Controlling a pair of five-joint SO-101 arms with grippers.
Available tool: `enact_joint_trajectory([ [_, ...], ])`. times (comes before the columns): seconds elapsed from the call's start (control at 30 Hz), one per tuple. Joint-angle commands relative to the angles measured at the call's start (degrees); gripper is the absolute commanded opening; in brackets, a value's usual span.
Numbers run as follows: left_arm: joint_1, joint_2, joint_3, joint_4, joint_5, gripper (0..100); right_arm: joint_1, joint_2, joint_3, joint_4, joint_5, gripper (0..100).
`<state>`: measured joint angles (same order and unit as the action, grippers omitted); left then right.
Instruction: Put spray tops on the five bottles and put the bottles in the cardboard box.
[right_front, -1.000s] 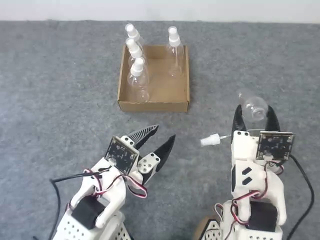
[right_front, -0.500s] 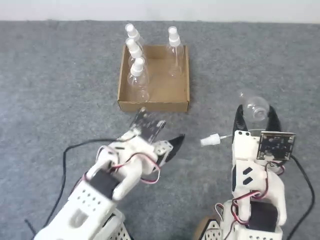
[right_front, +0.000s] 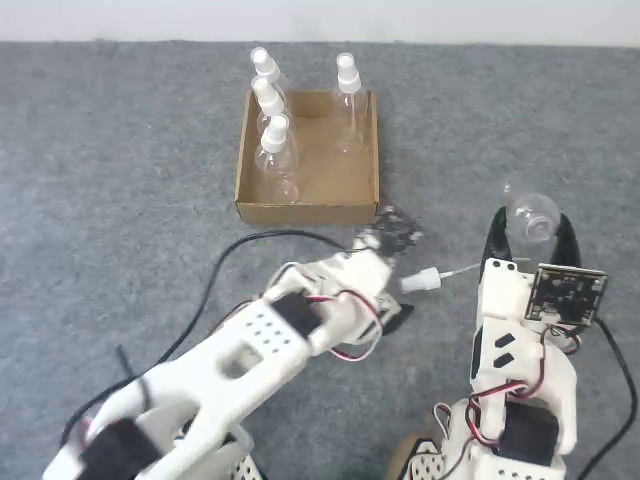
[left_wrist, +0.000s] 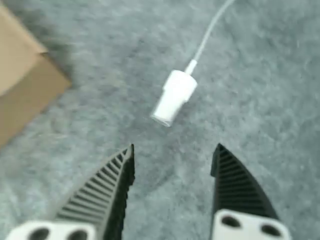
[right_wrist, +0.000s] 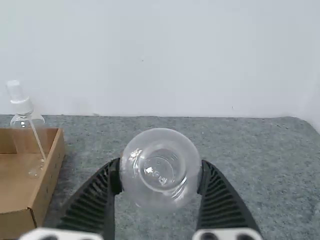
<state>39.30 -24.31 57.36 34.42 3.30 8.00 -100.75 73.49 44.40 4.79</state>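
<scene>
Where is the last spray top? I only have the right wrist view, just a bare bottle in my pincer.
Observer: The spray top lies on the grey mat between the two arms, tube pointing toward the right arm.
Operator: Is the left pincer holding it?
Observer: No, it is open, the top just ahead of its tips, untouched.
Operator: How full is the cardboard box?
Observer: Four capped bottles stand in it; your held bottle is the fifth.
</scene>
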Motion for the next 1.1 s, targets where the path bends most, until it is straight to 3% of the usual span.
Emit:
enact_joint_trajectory([
  [0.0, 0.7, 11.4, -9.5, -2.0, -0.6, 24, 0.5, -0.9, -4.0, -1.4, -0.8, 4.3],
  [0.13, 1.0, 21.2, -17.6, -1.1, -0.7, 24, 0.2, -0.9, -4.0, -1.2, -0.8, 4.3],
  [0.3, 1.0, 29.6, -29.0, 7.8, -3.9, 24, 0.2, -0.9, -3.9, -1.2, -0.8, 4.3],
  [0.57, 1.1, 37.9, -39.4, 15.7, -4.7, 24, 0.1, -0.9, -3.9, -1.2, -0.8, 4.3],
  [0.87, 3.2, 41.2, -42.9, 17.7, -4.7, 9, 0.1, -0.9, -3.9, -1.2, -0.8, 4.3],
  [1.07, 3.2, 41.4, -42.9, 19.1, -4.7, 9, 0.1, -0.9, -3.9, -1.1, -0.8, 4.3],
])
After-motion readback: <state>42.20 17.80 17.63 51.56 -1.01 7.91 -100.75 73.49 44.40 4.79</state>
